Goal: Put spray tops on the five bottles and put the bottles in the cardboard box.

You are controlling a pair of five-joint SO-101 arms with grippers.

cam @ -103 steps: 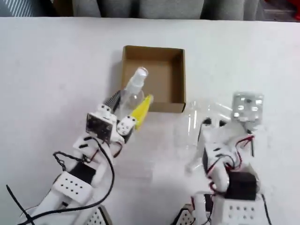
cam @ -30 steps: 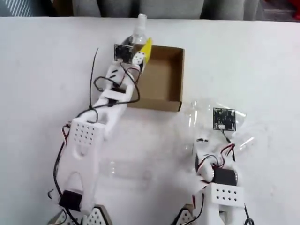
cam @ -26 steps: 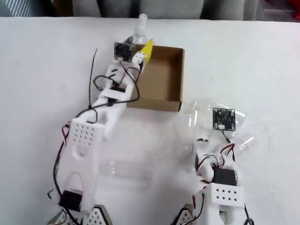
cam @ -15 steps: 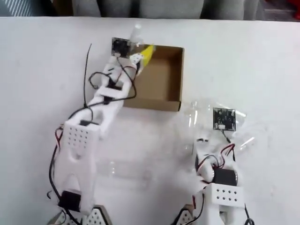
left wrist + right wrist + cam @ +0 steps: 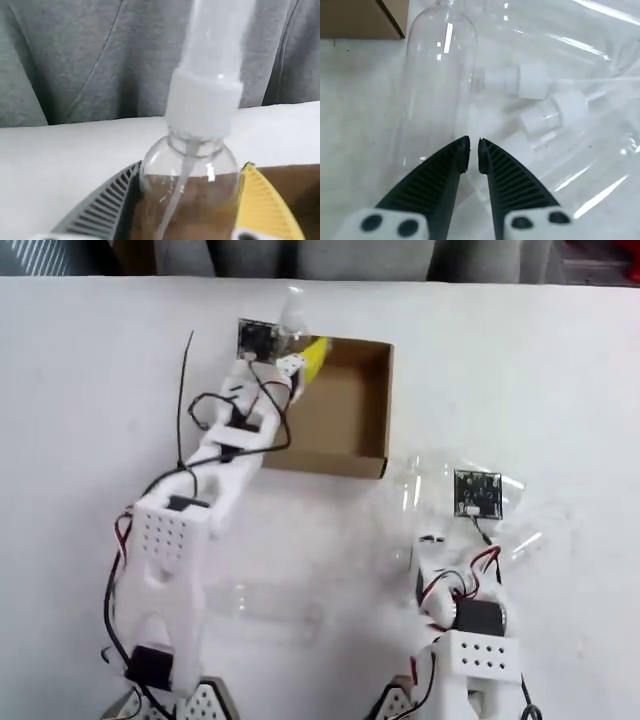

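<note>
Left claw: your left claw [image 5: 293,345] is clamped round a clear bottle [image 5: 186,170] with its spray top [image 5: 204,102] on.
Bottle's place: it hangs over the far left corner of the cardboard box [image 5: 345,410], with its top leaning out past the far wall.
Main risk: if you let go here, I judge the bottle may catch the rim and tip out onto the desk [image 5: 520,360]. That overhang would be the cause.
Second risk: clear plastic is slick, so a slack grip could let the bottle slide while you bring it inward.
Right claw: your right claw [image 5: 472,152] is clenched on nothing, low over the desk, with only a slit between its tips.
Around it: a lying bottle [image 5: 437,75] sits just ahead, and two white spray tops [image 5: 532,82] are beside it. You cannot tell whether they are loose or fitted.
In the way: the box's near wall stands between that pile and the box floor. The left arm [image 5: 215,455] lies over the box's left edge, which crowds any approach from that side.
</note>
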